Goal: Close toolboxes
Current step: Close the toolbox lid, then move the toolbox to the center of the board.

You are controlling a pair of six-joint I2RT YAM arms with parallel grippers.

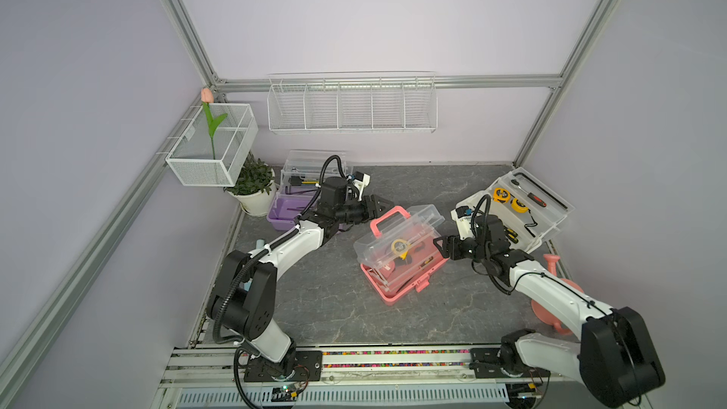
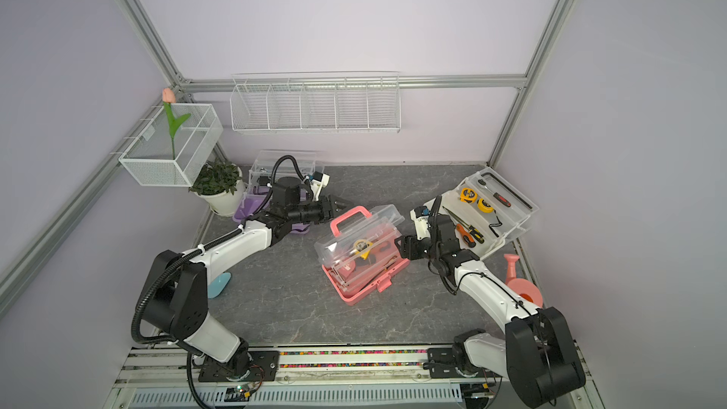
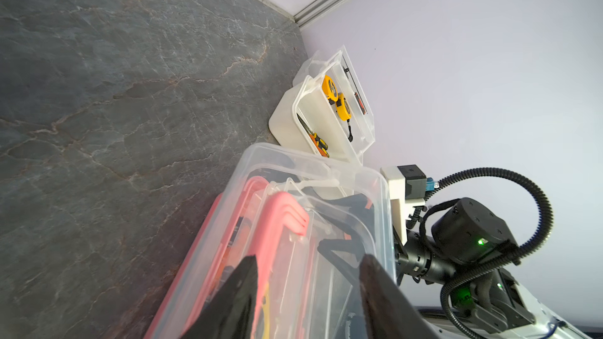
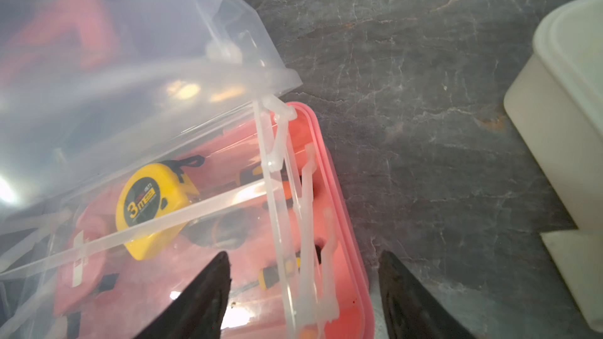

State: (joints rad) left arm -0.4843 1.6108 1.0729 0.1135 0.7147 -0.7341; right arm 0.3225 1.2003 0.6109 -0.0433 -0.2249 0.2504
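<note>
The pink toolbox (image 1: 393, 297) (image 2: 354, 295) lies mid-table, its clear lid (image 1: 397, 238) half raised over an inner tray and a yellow tape measure (image 4: 150, 197). My left gripper (image 1: 383, 206) (image 3: 308, 259) is open just beyond the box's far-left end, its jaws either side of the pink handle (image 1: 387, 220) (image 3: 280, 216). At the box's right end my right gripper (image 1: 440, 247) (image 4: 305, 256) is open, straddling the pink rim (image 4: 346, 239). The purple toolbox (image 1: 283, 210) stands open at the back left behind the left arm. The white toolbox (image 1: 507, 222) (image 2: 476, 218) (image 3: 287, 119) lies open at the right wall.
A potted plant (image 1: 253, 186) and a wire basket (image 1: 212, 147) holding a tulip stand at the back left. A long wire basket (image 1: 352, 106) hangs on the back wall. A pink watering can (image 1: 550, 300) sits under the right arm, and a blue object (image 2: 218, 285) lies by the left arm.
</note>
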